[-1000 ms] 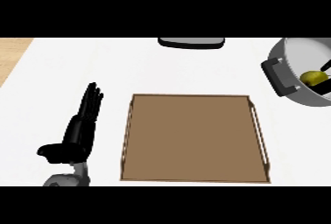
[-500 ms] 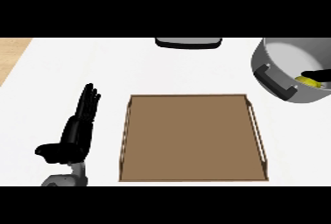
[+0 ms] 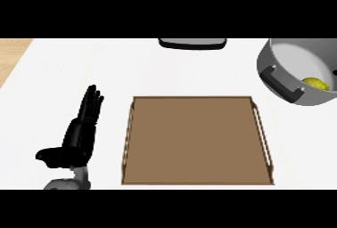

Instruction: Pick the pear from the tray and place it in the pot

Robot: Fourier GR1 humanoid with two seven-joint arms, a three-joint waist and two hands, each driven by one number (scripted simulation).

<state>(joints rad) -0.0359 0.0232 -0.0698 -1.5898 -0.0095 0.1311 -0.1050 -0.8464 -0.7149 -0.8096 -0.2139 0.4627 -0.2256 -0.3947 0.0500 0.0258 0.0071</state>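
The pear (image 3: 314,83) lies inside the pot (image 3: 289,55), low by its near side, behind the front rim - yellow-green, and only a part of it shows. The grey pot stands at the right edge of the white counter (image 3: 66,71), cut by the view, with a black handle (image 3: 284,83) turned toward the tray. The brown tray (image 3: 197,138) lies in the middle, well apart from the pot, and nothing is on it. Left of the tray rests the left hand (image 3: 77,136) - its fingers straight and held together, pointing away from the robot, the thumb out to the side, holding nothing. The grey forearm comes in from the lower edge. A dark flat object (image 3: 191,43) sits at the far edge.
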